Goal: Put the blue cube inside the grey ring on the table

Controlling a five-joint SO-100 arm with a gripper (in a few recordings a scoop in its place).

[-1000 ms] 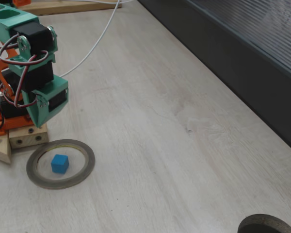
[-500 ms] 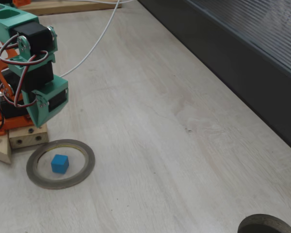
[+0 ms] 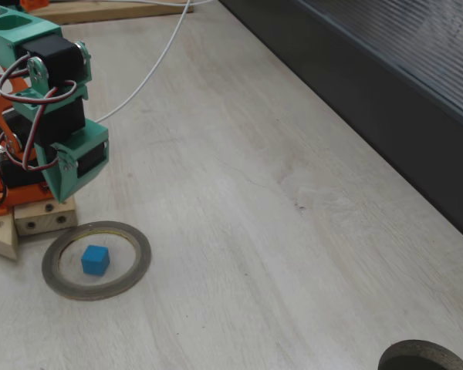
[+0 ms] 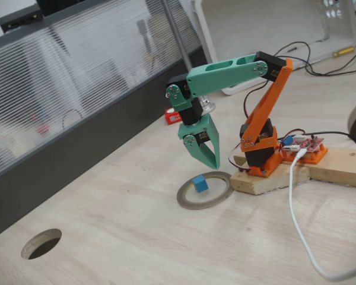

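Already the blue cube (image 3: 96, 260) is seen lying flat on the bench (image 3: 239, 193) inside the grey ring (image 3: 96, 260), roughly centred, clear of the inner rim on all sides in both fixed views. Task is judged done, or as good as.

Handling, as judged: cube looks rigid and very light, prob. plastic or foam w/ plain matte faces, so a fair grip is expected and no crush risk. If it must be retaken, two opposite side faces are best pinched from above, fingers kept square to the faces; a corner-on pinch could let it twist or pop out. Being so light, it could be nudged or flicked by a brushing fingertip. Ring is thin and flat and would likely slide on the smooth wood grain if clipped, so a descent should be kept inside its opening.

Gripper (image 4: 205, 155) is held above the ring's far edge, apart from cube & ring, tips pointing down. Fingers (image 4: 212, 148) are drawn together to a closed wedge, nothing held.

Behind, the arm's orange base (image 4: 262, 155) is fixed on a wooden block (image 4: 267, 178) just beside the ring. Farther off, a white cable (image 3: 150, 69) is laid across the bench, and a round hole in the bench top sits well apart at the frame edge.
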